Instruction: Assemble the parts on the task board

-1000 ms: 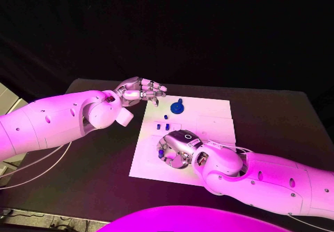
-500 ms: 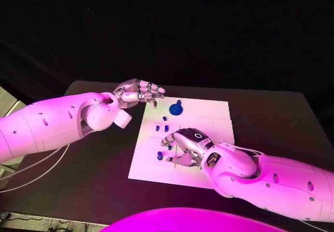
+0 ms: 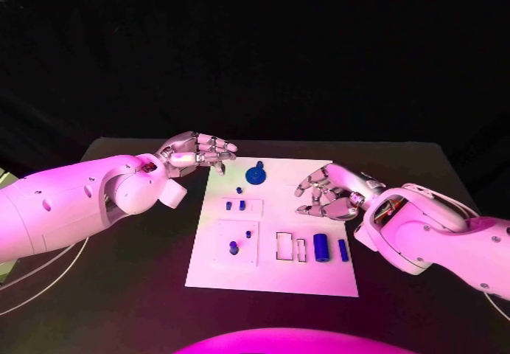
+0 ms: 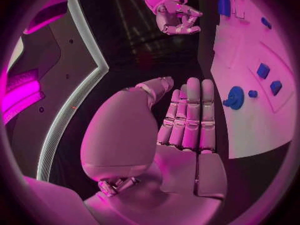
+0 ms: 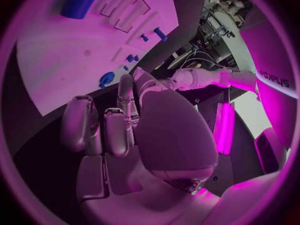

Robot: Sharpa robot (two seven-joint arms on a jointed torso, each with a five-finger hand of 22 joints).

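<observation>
Several small blue parts [image 3: 320, 248] dot the white task board [image 3: 298, 280].

I see the task board [image 3: 308, 276] mid-surface [image 3: 127, 287]. Round part [image 3: 256, 175] at its far edge; small parts [image 3: 242, 205] nearer; two long parts [image 3: 321, 248] toward the near right. Left robot hand [image 3: 200, 151] beyond the far-left corner, right robot hand [image 3: 332, 193] over the right edge.

left robot hand [image 3: 199, 153] part open, right robot hand [image 3: 332, 193] curled
</observation>
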